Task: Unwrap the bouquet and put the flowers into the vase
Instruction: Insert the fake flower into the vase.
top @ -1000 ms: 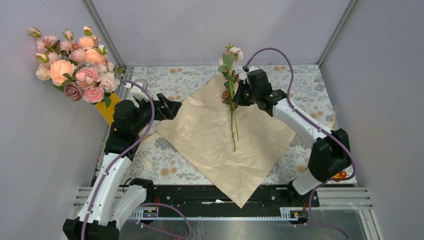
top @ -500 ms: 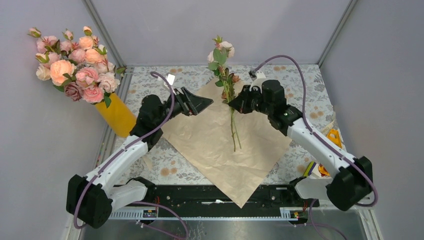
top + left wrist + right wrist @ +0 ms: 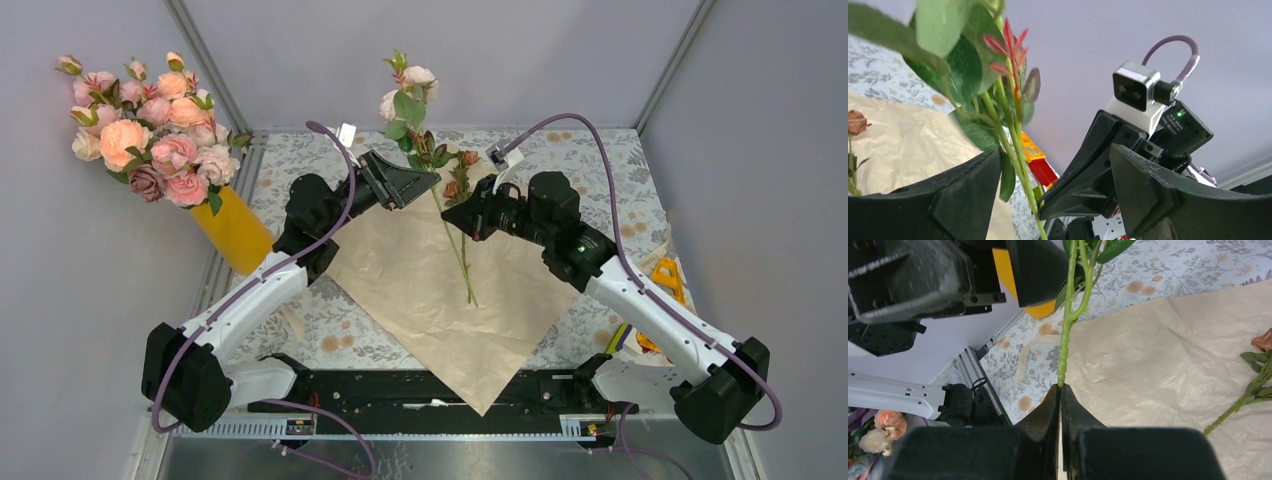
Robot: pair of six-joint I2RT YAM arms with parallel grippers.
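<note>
Moved: left gripper [image 3: 425, 184] has swung in to the raised flowers [image 3: 405, 98].
Left gripper: released, jaws either side of the stem.
Right gripper [image 3: 452, 216]: clenched on the stem below.
Paper [image 3: 440, 300]: spread on the counter [image 3: 600, 160], 2 brownish roses [image 3: 1262, 341] lying on it.
Vase [image 3: 235, 232]: far left, well apart, filled by the big rose bunch [image 3: 150, 120].

Left arm [image 3: 245, 305] and right arm [image 3: 650, 310]: white link shells, black joint housings, one purple cable [image 3: 560, 122] looped along each. Left gripper [image 3: 428, 185]: matte black wedge fingers [image 3: 1148, 190]. Right wrist carries silver-faced camera [image 3: 1135, 90] on white mount, green indicator light [image 3: 1178, 114] beside
</note>
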